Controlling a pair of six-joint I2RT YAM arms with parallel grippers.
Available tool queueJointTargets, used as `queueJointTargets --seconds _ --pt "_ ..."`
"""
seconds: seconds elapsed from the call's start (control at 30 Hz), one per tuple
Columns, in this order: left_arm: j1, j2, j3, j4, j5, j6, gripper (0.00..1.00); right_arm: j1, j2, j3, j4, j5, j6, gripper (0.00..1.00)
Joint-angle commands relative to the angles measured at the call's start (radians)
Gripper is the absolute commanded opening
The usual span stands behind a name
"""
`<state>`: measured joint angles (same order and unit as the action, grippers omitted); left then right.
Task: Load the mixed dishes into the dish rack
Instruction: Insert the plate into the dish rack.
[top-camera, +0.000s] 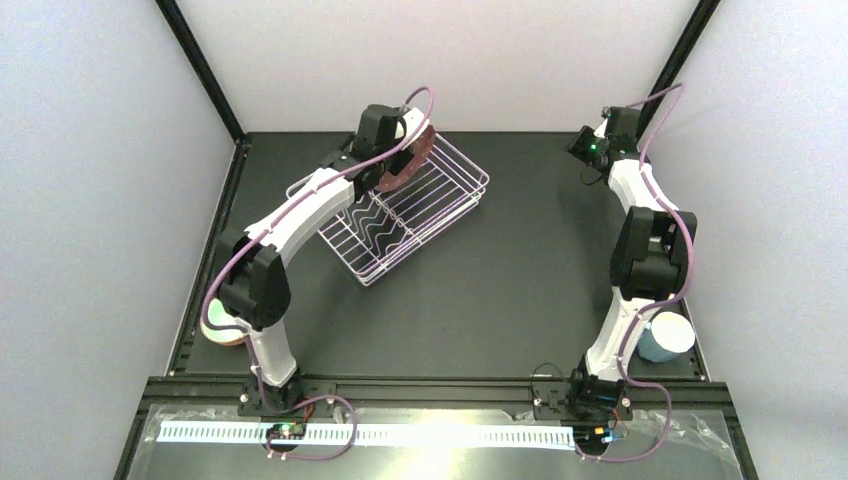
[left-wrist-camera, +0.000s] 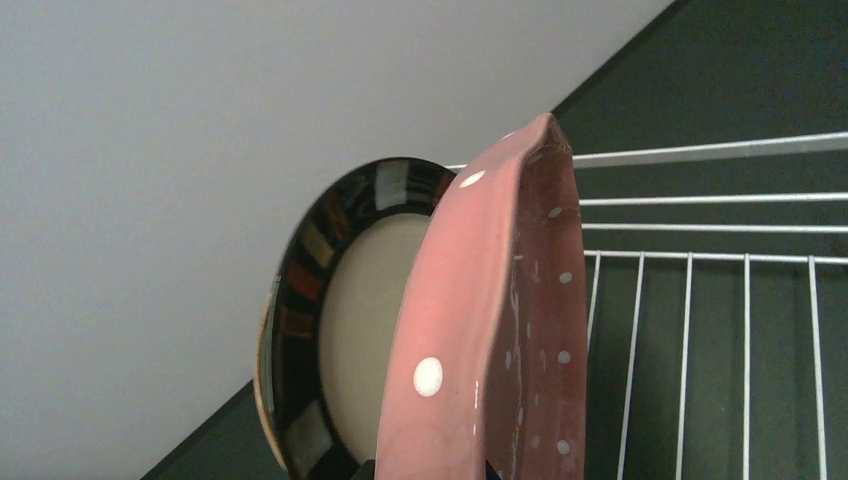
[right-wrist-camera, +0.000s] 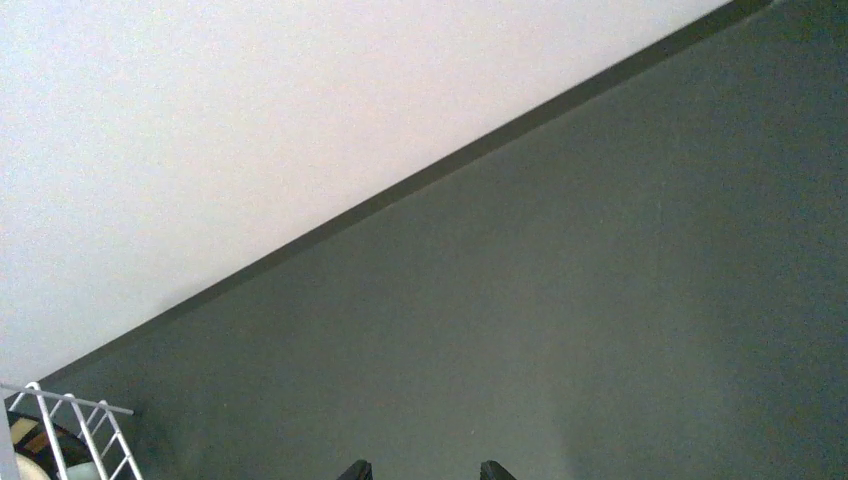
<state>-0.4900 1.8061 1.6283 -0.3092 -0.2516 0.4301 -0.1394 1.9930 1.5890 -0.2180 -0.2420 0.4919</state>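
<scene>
Pink speckled plate (left-wrist-camera: 490, 330) pinched on edge by left end effector (top-camera: 393, 165), to suit dish rack (top-camera: 440, 215) slots, 11 o'clock; right end effector (right-wrist-camera: 420, 470) spread, empty.

A pink plate (left-wrist-camera: 480, 330) with white dots stands up on its edge. Just behind it is a plate with a dark rim (left-wrist-camera: 350, 320). The white rack (left-wrist-camera: 700, 228) is left of centre.

The pink plate (left-wrist-camera: 480, 330) is smooth, glossy glazed ceramic catching highlights; the dark-rimmed plate (left-wrist-camera: 345, 320) has a shiny glaze too. The rack (left-wrist-camera: 700, 228) is thin, smooth, white-coated wire, and the table (right-wrist-camera: 600, 300) is a dark, matt, even surface
</scene>
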Motion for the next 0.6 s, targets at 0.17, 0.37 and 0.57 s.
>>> queueJointTargets --seconds 0.17,0.37,0.57 --pt "0.009 0.056 0.046 0.191 -0.009 0.127 0.01 0.003 0.033 -0.008 0.112 0.027 -0.054 0.62" --pt "0.009 0.088 0.040 0.200 -0.024 0.191 0.01 0.003 0.040 -0.009 0.127 0.035 -0.066 0.62" --pt "0.012 0.107 0.026 0.229 -0.025 0.202 0.01 0.004 0.042 -0.014 0.138 0.036 -0.077 0.62"
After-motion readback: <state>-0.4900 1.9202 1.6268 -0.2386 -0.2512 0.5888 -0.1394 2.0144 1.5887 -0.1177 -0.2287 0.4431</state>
